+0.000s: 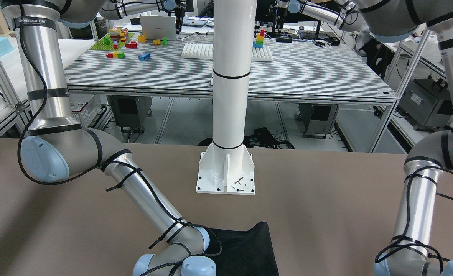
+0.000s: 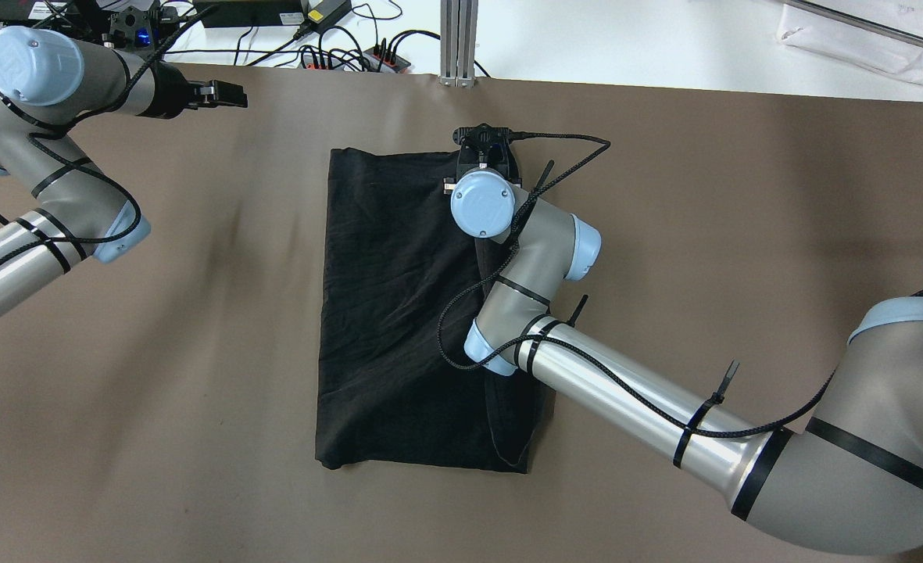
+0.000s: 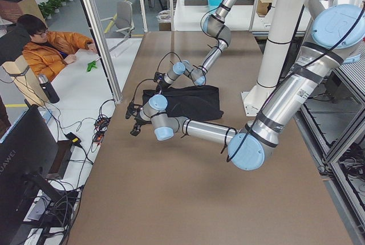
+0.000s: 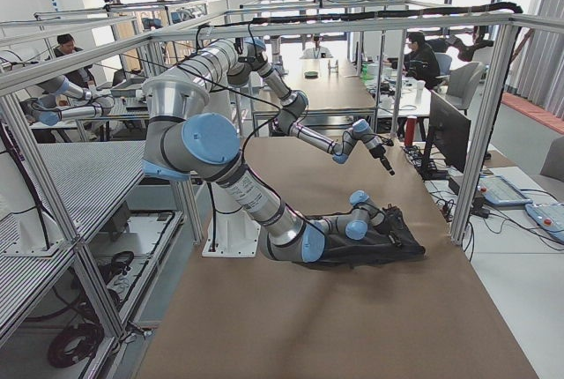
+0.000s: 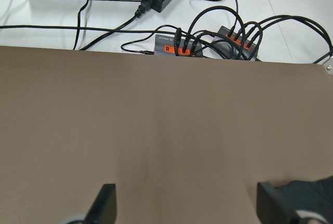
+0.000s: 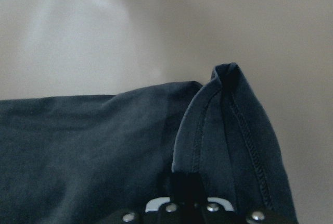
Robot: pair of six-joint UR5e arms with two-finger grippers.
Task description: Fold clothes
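The clothes (image 2: 391, 313) are one black garment lying flat as a tall rectangle in the middle of the brown table, also seen in the front view (image 1: 245, 249). My right gripper (image 2: 483, 160) is over its far right corner. In the right wrist view that gripper (image 6: 186, 182) is shut on the hemmed edge, and a fold of the clothes (image 6: 104, 146) rises from the table there. My left gripper (image 2: 230, 94) hovers over bare table at the far left, well apart from the garment. Its fingers (image 5: 106, 206) stand wide open with nothing between them.
A white pillar (image 1: 230, 76) stands on a bolted base (image 1: 226, 172) at the robot's side of the table. A power strip with cables (image 5: 203, 44) lies just past the far table edge. A person (image 3: 48, 48) sits at a desk beyond it.
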